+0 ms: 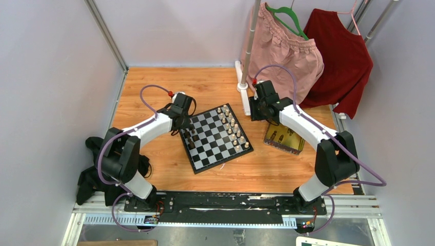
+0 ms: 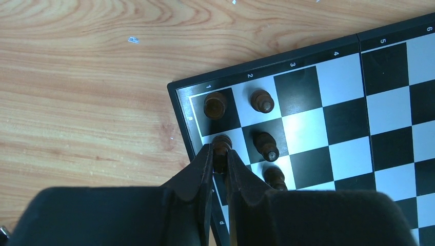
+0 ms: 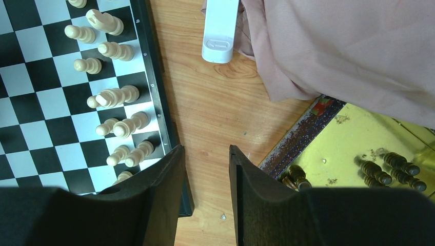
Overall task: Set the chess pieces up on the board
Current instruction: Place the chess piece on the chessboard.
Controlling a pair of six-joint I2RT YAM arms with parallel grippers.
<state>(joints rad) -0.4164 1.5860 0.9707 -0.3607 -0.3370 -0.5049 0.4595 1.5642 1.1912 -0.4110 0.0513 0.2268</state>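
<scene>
**Honey-grained wooden bench (image 1: pixel 154 87) at close quarters**

Warm wood grain is running across the bench, and the small flat chessboard (image 1: pixel 215 148), with glossy black and pale grey checks inside a thin black border, is lying at its middle. The left pincer (image 2: pixel 219 152) is squeezing narrow on one tiny dark brown turned chess piece (image 2: pixel 221 142) at a pale square by the board's corner. I cannot tell whether its base is touching the square. Four more dark pieces (image 2: pixel 262 101) are standing on the squares just beside it.

The right pincer (image 3: pixel 205 154) is hanging half-wide with nothing between its black fingers, over bare wood between the board's edge and a shiny gold rectangular tray (image 3: pixel 338 138). Further dark pieces (image 3: pixel 402 165) are resting in that tray. Cream-white pieces (image 3: pixel 115 96) are crowding the two rows along the board's edge nearest that pincer. A crumpled pink garment (image 3: pixel 349 46) is draping over the tray's far corner, next to a white plastic rack foot (image 3: pixel 219 31).
</scene>
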